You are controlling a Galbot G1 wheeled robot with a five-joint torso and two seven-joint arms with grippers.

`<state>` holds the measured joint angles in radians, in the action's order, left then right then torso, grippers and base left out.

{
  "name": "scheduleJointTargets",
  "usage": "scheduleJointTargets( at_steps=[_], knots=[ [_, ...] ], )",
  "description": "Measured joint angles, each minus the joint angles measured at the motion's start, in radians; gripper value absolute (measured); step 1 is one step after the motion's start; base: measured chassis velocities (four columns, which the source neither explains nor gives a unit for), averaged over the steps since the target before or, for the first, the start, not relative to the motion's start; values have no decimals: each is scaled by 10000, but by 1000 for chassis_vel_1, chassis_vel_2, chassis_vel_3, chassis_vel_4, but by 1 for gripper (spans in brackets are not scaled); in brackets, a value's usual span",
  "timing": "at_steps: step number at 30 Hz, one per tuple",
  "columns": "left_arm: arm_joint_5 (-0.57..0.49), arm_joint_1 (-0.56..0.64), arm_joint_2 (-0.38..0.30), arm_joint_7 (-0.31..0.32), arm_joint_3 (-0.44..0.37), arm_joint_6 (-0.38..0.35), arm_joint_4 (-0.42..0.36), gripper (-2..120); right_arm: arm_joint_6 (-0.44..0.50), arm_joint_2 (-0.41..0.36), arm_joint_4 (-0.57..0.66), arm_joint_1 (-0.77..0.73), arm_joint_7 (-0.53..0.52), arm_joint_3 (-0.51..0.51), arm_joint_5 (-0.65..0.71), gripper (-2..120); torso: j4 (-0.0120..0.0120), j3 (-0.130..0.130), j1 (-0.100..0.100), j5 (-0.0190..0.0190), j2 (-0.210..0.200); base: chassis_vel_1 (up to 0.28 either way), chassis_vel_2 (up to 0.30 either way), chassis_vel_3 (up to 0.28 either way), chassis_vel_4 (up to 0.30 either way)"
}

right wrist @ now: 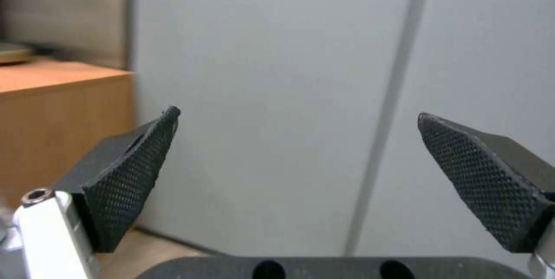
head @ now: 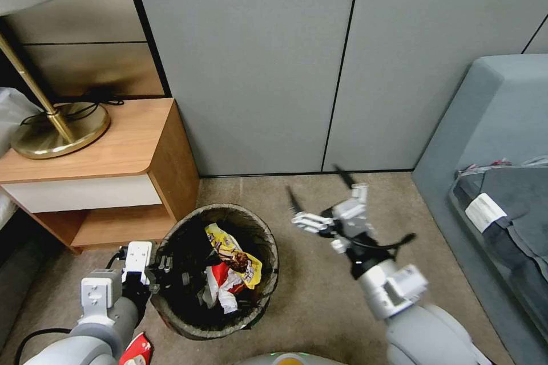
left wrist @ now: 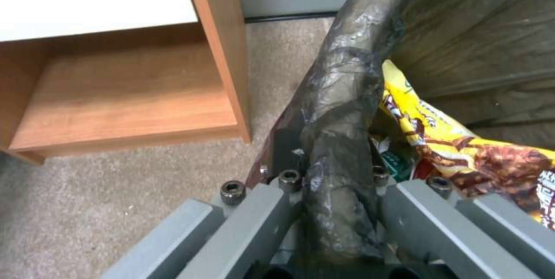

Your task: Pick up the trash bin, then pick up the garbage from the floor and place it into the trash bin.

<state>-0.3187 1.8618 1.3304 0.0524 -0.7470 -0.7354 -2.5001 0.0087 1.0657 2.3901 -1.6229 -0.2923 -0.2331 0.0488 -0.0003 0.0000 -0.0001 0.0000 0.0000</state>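
Note:
The trash bin (head: pixel 260 234), lined with a dark bag, is low over the carpet in front of me. My left gripper (head: pixel 165 268) is shut on its left rim; in the left wrist view the bagged rim (left wrist: pixel 341 110) runs between the grey fingers (left wrist: pixel 254 218). In the bin lie pieces of garbage: a yellow snack wrapper (head: pixel 231 248) (left wrist: pixel 462 149) and a red-white wrapper (head: pixel 220 288). Another red wrapper (head: pixel 136 351) lies on the floor beside my left arm. My right gripper (head: pixel 318 189) (right wrist: pixel 299 115) hovers open to the right of the bin, holding nothing and facing the wall.
A wooden nightstand (head: pixel 114 148) (left wrist: pixel 133 92) with a brass lamp (head: pixel 57 128) stands left of the bin. A grey panel wall (head: pixel 285 68) closes the back. A grey sofa (head: pixel 491 125) with dark cloth fills the right. Bare carpet (head: pixel 319 302) lies between bin and sofa.

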Motion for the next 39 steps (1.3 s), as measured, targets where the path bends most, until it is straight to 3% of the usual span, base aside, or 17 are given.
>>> scheduleJointTargets(
  at_steps=[6, 14, 23, 39],
  knots=[
    [-2, 56, -95, -6, -32, 0, 0, 1, 972, 587, -228, -1598, 49, -1867, -6, 100, 2, 0, 0, 0, 0, 0, 0, 0, 0],
    [11, 61, -56, 9, -81, 0, 0, 1, 1534, 1273, -401, -2725, 189, -2881, 163, 100, 3, 0, 1, -1, 0, 0, 0, 0, 0],
    [390, 129, 110, -61, -2, 0, 0, 1, 2041, 1697, -592, -3280, 259, -3300, 247, 100, 3, 0, 0, 0, -1, 0, 0, 0, 0],
    [724, -16, 379, -226, 31, 0, 0, 1, 1967, 2066, -750, -3146, 234, -2983, 192, 100, 2, 0, 1, -1, -1, 10, 8, 9, 10]
  ],
)
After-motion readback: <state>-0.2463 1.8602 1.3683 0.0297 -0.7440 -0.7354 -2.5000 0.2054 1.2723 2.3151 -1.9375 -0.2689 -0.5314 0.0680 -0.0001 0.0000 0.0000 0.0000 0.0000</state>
